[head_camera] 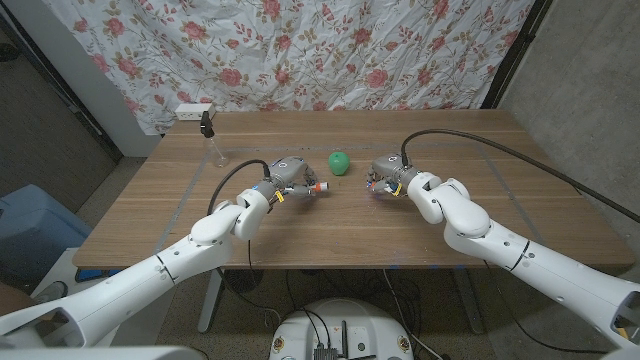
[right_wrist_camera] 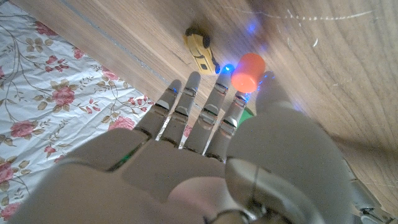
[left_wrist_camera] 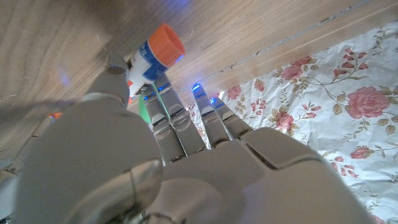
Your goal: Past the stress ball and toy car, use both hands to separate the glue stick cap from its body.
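Separation looks done: glue stick (left_wrist_camera: 149,59) is pinched at the left hand (head_camera: 290,178) fingertips, orange cap (right_wrist_camera: 248,72) at the right hand (head_camera: 388,175) fingertips, so setting down is judged next.

Round green stress ball (head_camera: 340,162) sits in the gap between both hands; bare wood lies nearer. Small yellow toy car (right_wrist_camera: 200,51) stands near the right hand (head_camera: 388,174).

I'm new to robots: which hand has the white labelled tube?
The left hand: it grips the white, orange-ended glue stick. The right hand has only a small orange piece at its fingertips.
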Controlling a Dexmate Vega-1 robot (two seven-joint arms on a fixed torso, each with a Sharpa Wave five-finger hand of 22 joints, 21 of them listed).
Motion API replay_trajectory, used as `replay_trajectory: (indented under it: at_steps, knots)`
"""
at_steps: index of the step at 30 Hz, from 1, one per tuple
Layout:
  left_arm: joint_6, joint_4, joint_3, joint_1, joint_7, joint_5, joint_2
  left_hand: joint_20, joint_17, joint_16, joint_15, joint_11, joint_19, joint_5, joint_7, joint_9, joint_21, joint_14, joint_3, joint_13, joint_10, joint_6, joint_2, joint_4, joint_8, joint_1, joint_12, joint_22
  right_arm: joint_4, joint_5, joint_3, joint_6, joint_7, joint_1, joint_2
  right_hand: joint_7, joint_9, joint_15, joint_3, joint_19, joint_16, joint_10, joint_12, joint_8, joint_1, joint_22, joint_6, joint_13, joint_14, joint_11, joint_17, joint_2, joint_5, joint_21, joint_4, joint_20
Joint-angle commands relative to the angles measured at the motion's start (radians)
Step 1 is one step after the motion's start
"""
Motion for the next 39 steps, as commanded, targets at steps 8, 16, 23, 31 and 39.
replay_trajectory:
  at_steps: [8,16,23,31,39]
  knots:
    - [0.02,0.006,0.016,-0.012,-0.039,0.005,-0.001,0.009,0.002,0.0,-0.131,-0.001,-0.012,0.003,-0.007,0.003,-0.004,-0.013,0.014,0.002,-0.014,0.046,0.011,0.009,0.0,-0.045,-0.002,0.004,0.028,-0.008,-0.017,-0.012,0.009,0.012,0.024,-0.001,0.009,-0.141,-0.01,-0.003,-0.012,-0.022,-0.014,-0.003,0.0,0.004,-0.022,0.0,-0.007,0.002,-0.001,-0.022,0.007,0.002,0.002,0.002]
    - [0.036,0.004,0.02,-0.015,-0.054,0.007,-0.004,0.009,0.002,0.0,-0.13,-0.001,-0.016,0.002,-0.008,0.003,-0.004,-0.017,0.013,0.002,-0.021,0.043,0.009,0.01,0.0,-0.049,-0.002,0.004,0.035,-0.012,-0.023,-0.024,0.007,0.013,0.031,-0.001,0.006,-0.141,-0.013,-0.004,-0.014,-0.026,-0.017,-0.011,-0.002,0.004,-0.036,0.002,-0.01,0.002,0.001,-0.027,0.009,0.001,0.002,0.004]
    - [0.041,0.001,0.024,-0.018,-0.069,0.008,0.0,0.011,0.003,0.001,-0.13,-0.001,-0.022,0.002,-0.01,0.003,-0.004,-0.024,0.01,0.001,-0.038,0.023,0.005,0.01,-0.006,-0.056,-0.005,0.004,0.036,-0.015,-0.028,-0.029,0.008,0.015,0.03,-0.001,0.008,-0.141,-0.017,-0.005,-0.02,-0.036,-0.022,-0.014,-0.007,0.004,-0.045,0.002,-0.014,0.003,0.0,-0.035,0.01,0.001,0.003,0.006]
    - [0.047,-0.001,0.025,-0.021,-0.082,0.011,0.005,0.013,0.003,0.002,-0.129,-0.001,-0.027,0.002,-0.009,0.002,-0.005,-0.027,0.008,0.001,-0.049,0.016,0.003,0.01,-0.006,-0.06,-0.006,0.004,0.038,-0.01,-0.03,-0.04,0.018,0.02,0.037,-0.001,0.01,-0.139,-0.027,-0.009,-0.028,-0.063,-0.036,-0.022,-0.023,0.004,-0.065,0.003,-0.018,0.005,0.0,-0.052,0.012,0.001,0.007,0.01]
    - [0.047,0.0,0.021,-0.023,-0.084,0.012,0.012,0.012,0.003,0.002,-0.127,-0.001,-0.03,0.002,-0.012,0.001,-0.003,-0.034,0.001,0.001,-0.068,-0.007,-0.008,0.009,-0.012,-0.069,-0.007,0.004,0.034,0.001,-0.031,-0.042,0.033,0.027,0.037,0.0,0.003,-0.14,-0.046,-0.016,-0.06,-0.114,-0.061,-0.053,-0.064,0.004,-0.123,-0.001,-0.039,0.004,-0.006,-0.092,0.028,0.0,0.013,0.022]
